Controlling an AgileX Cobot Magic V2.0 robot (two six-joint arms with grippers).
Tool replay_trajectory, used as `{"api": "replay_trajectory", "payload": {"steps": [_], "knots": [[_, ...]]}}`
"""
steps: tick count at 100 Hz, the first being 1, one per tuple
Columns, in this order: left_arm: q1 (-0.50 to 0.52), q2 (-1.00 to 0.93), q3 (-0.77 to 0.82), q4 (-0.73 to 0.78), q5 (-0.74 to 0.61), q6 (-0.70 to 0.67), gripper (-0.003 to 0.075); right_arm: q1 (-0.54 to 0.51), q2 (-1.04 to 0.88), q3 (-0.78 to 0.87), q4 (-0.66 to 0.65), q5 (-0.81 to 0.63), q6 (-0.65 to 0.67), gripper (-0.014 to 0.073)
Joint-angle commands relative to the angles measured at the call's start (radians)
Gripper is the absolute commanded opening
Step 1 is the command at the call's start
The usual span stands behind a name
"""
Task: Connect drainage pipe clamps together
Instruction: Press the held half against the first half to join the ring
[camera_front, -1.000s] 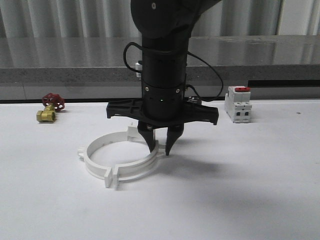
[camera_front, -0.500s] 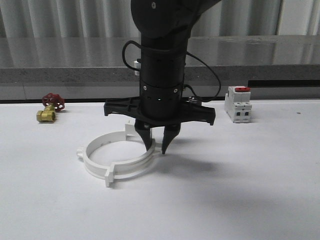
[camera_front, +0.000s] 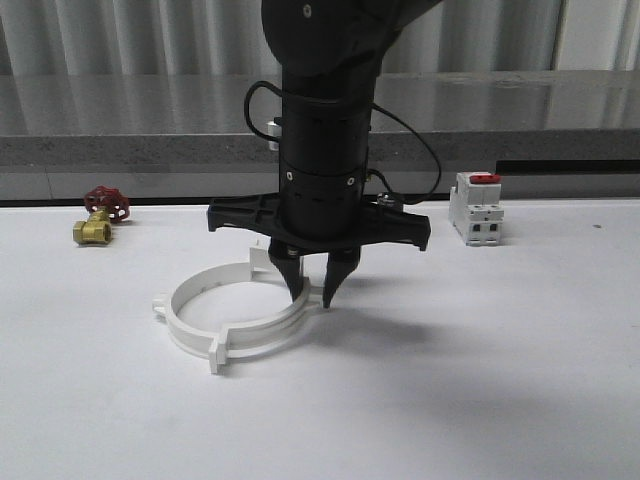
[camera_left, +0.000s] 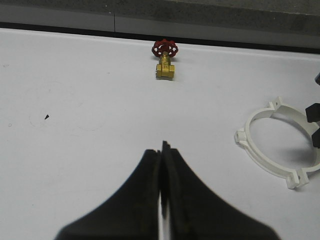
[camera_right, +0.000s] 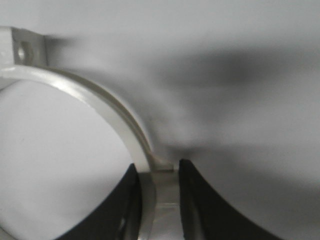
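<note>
The two white drainage pipe clamps lie on the white table as one ring, a left half (camera_front: 178, 300) and a right half (camera_front: 268, 336), meeting at tabs at the front (camera_front: 222, 355) and back. My right gripper (camera_front: 312, 298) points straight down on the ring's right side. In the right wrist view its fingers (camera_right: 158, 164) are shut on the band of the clamp (camera_right: 95, 94) at an outer lug. My left gripper (camera_left: 162, 146) is shut with nothing in it, above bare table to the left of the ring (camera_left: 243, 136).
A brass valve with a red handwheel (camera_front: 100, 215) (camera_left: 165, 60) lies at the back left. A white breaker with a red top (camera_front: 476, 208) stands at the back right. A grey ledge (camera_front: 120, 150) runs behind the table.
My right gripper shifted a little to the left, and the ring slid left with it. Over the last half second nothing moved.
</note>
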Motion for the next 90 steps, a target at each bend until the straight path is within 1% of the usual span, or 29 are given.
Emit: {"api": "replay_trajectory", "payload": {"steps": [1,90], "knots": [[0.002,0.004,-0.027,-0.001,-0.075,0.002,-0.002,0.0,-0.058,-0.034,-0.011,-0.027,0.001,0.009],[0.002,0.004,-0.027,-0.002,-0.075,0.002,-0.002,0.0,-0.056,-0.034,-0.011,-0.032,0.001,0.0102]]}}
